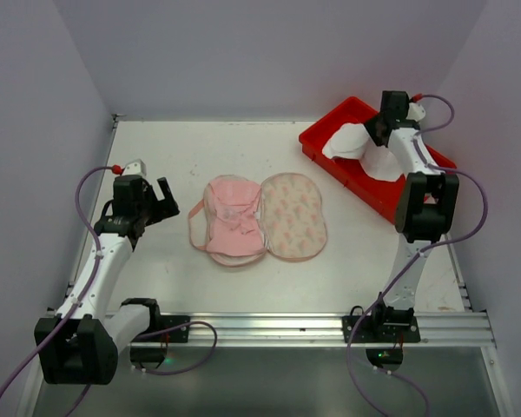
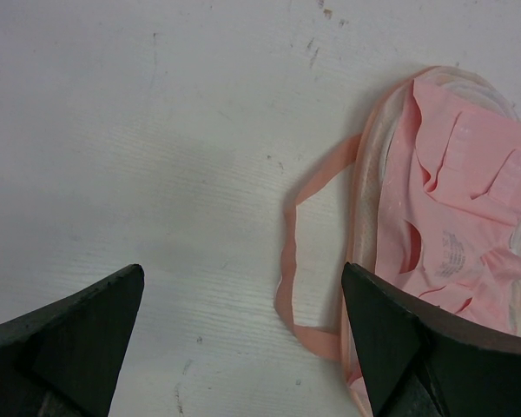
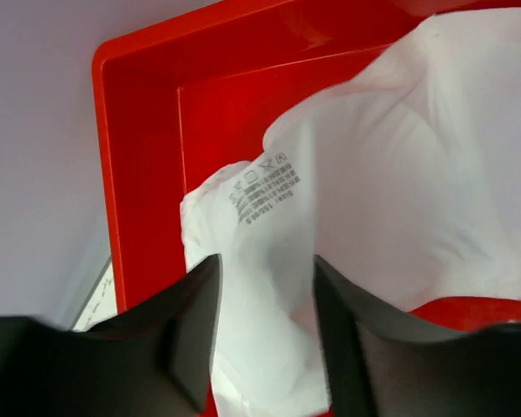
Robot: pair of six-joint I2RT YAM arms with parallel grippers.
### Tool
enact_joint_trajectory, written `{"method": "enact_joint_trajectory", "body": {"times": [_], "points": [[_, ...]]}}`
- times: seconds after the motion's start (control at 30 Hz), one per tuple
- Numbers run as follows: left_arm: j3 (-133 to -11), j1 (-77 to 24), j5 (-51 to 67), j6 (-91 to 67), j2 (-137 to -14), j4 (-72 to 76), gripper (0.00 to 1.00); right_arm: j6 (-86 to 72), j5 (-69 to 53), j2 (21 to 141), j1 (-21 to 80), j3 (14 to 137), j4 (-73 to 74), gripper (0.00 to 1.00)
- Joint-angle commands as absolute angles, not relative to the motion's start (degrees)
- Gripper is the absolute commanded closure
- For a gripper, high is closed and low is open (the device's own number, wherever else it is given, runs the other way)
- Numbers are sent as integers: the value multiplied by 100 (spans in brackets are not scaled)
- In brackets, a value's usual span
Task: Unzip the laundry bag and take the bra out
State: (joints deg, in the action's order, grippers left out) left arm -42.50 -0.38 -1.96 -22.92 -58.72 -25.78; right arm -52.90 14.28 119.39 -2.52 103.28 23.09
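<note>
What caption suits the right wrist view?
Right gripper opens over the white bra above the red tray corner.

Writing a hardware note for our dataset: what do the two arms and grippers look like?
The left arm and right arm have white tubular links between chunky black joint housings. A purple cable loops along each. The left gripper and right gripper each carry two black wedge-shaped fingers. A small red connector sits near each wrist.

Looks like a robotics lab cell: white table [image 1: 243, 148], plain lavender walls [image 1: 269, 52] closing in behind and beside it, aluminium rail [image 1: 286, 328] along its near edge, left arm [image 1: 100, 261] and right arm [image 1: 408, 252] bolted there.
</note>
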Motion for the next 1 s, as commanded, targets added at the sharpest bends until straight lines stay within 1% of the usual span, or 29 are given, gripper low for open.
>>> {"method": "enact_joint_trajectory", "body": {"times": [0.0, 0.07, 0.1, 0.13, 0.2, 0.23, 0.27, 0.33, 0.37, 0.4, 0.43, 0.47, 0.5, 0.53, 0.57, 0.7, 0.8, 0.83, 0.97], "points": [[-4263, 0, -184, -2153, -5889, -2408, 0, -5344, 1336, 11831, -237, 10539, 2285, 49], [-4263, 0, -185, -2162, -5871, -2400, 0, -5213, 1476, 11471, -237, 10161, 2285, 29], [-4271, 0, -176, -2162, -5862, -2408, 0, -5125, 1503, 11339, -237, 10038, 2250, 16], [-4271, 0, -167, -2162, -5854, -2408, 0, -4994, 1512, 10990, -229, 9706, 2076, 10], [-4263, 0, -158, -2162, -5827, -2400, 0, -4554, 1293, 10584, -185, 9310, 1864, 3], [-4263, 0, -150, -2162, -5818, -2399, 0, -4344, 1196, 10356, -89, 8855, 1507, 1], [-4271, 0, -123, -2162, -5810, -2399, 0, -3811, 1021, 9927, -44, 8651, 1329, 1], [-4272, 0, -106, -2162, -5783, -2391, 0, -3185, 144, 9547, 349, 8090, 865, 2], [-4271, 0, -88, -2162, -5766, -2382, 0, -2546, -138, 9223, 491, 7929, 800, 2], [-4280, 0, -79, -2162, -5740, -2382, 0, -2227, -584, 9081, 684, 7789, 756, 2], [-4272, 0, -79, -2171, -5722, -2382, 0, -1893, -772, 8966, 1094, 7552, 747, 2], [-4271, 0, -79, -2171, -5722, -2382, 0, -1263, -921, 8869, 1316, 7463, 808, 2], [-4271, 0, -79, -2171, -5687, -2373, 0, -970, -1045, 8755, 1588, 7392, 878, 2], [-4263, 0, -79, -2171, -5678, -2373, 1, -706, -1150, 8737, 2104, 7296, 949, 2], [-4263, 0, -62, -2180, -5669, -2373, 1, -285, -1204, 8754, 2344, 7286, 1141, 1], [-4245, 0, -26, -2180, -5651, -2364, 1, 289, -1643, 9139, 3433, 7295, 1266, 1], [-4245, 0, -26, -2171, -5643, -2364, 1, 694, -1486, 9570, 3857, 7610, 1476, 1], [-4236, 0, -26, -2171, -5634, -2364, 1, 747, -1503, 9919, 4032, 7898, 1659, 1], [-4228, 0, -44, -2171, -5599, -2364, 1, 1115, -1529, 10676, 4403, 8481, 1863, 1]]}}
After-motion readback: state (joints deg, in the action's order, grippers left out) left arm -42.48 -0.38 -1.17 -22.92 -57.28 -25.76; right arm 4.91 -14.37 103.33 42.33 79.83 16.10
